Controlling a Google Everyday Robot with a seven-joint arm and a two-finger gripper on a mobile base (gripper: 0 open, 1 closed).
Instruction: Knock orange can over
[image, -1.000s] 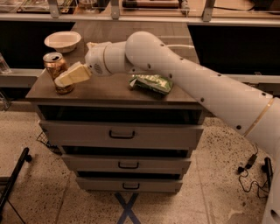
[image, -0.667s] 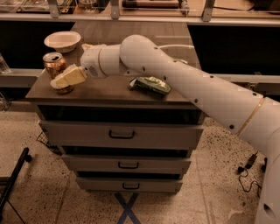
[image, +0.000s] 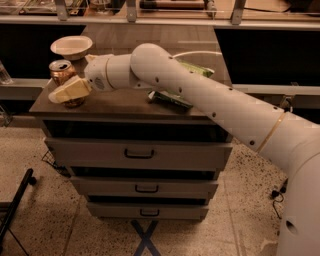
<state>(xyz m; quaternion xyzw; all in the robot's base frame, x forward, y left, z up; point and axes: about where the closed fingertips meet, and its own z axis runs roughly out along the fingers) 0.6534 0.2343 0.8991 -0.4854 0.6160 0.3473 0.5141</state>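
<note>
The orange can stands upright near the left edge of the wooden drawer-unit top. It is orange-gold with a silver pull-tab top. My gripper is cream-coloured and reaches in from the right, low over the top. It sits right in front of the can's lower half and leaves the can's base showing. I cannot tell whether it touches the can.
A white bowl stands behind the can at the back left. A green chip bag lies mid-top, partly under my arm. The drawer unit has three drawers. A black stand leg is on the floor at left.
My gripper has moved left along the top and now overlaps the can's lower part. The can still stands upright in the same spot.
</note>
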